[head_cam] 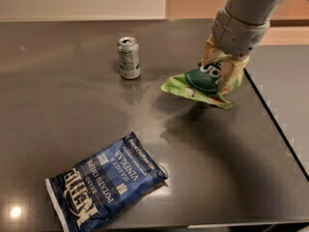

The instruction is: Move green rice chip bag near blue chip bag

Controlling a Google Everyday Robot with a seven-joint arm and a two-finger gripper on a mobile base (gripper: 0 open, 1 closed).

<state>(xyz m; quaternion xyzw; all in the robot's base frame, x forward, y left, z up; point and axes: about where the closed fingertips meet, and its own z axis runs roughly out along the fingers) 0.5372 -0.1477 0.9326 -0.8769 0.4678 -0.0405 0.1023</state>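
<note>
The green rice chip bag [195, 84] hangs tilted in my gripper [218, 70], lifted a little above the dark table at the right, with its shadow below it. The gripper's tan fingers [230, 74] are shut on the bag's upper right part, over the dark green round logo. The blue chip bag [106, 183] lies flat at the front left of the table, well away from the green bag.
A silver drink can [129, 57] stands upright at the back centre-left. The dark table [58, 105] ends at a right edge [277, 124] just beyond the gripper and at a front edge below the blue bag.
</note>
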